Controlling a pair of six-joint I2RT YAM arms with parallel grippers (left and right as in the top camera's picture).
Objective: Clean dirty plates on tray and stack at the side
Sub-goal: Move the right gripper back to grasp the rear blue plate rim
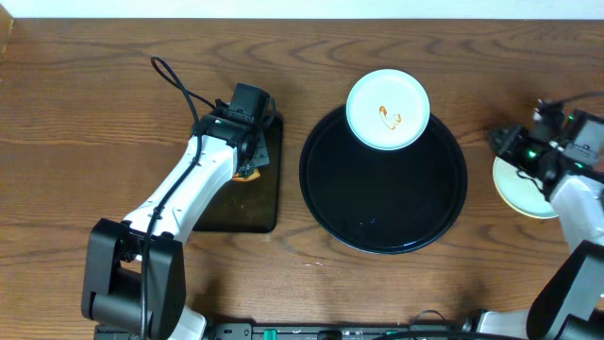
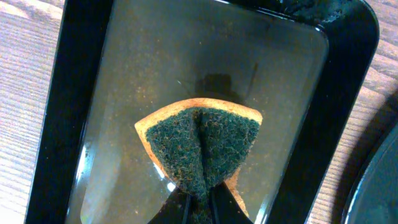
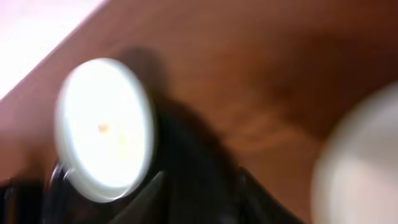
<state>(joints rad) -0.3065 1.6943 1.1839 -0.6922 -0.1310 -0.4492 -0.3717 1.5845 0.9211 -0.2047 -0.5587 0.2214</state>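
A mint-blue plate [image 1: 388, 110] with an orange-brown sauce squiggle lies on the far rim of the round black tray [image 1: 396, 203]. A pale yellow plate [image 1: 521, 194] lies on the wood to the tray's right. My right gripper [image 1: 507, 144] hovers over that plate's far-left edge, open and empty. The right wrist view is blurred. It shows the mint-blue plate [image 3: 102, 127], the tray [image 3: 193, 155], the pale plate [image 3: 364, 162] and my spread fingers [image 3: 199, 199]. My left gripper [image 2: 200, 210] is shut on a folded green-and-orange sponge [image 2: 202, 146] over the rectangular black tray [image 2: 124, 93].
The rectangular black tray [image 1: 241, 212] sits left of the round tray, with a narrow strip of wood between them. The left arm's cable loops over the table behind it. The table's far edge runs along the top of the overhead view.
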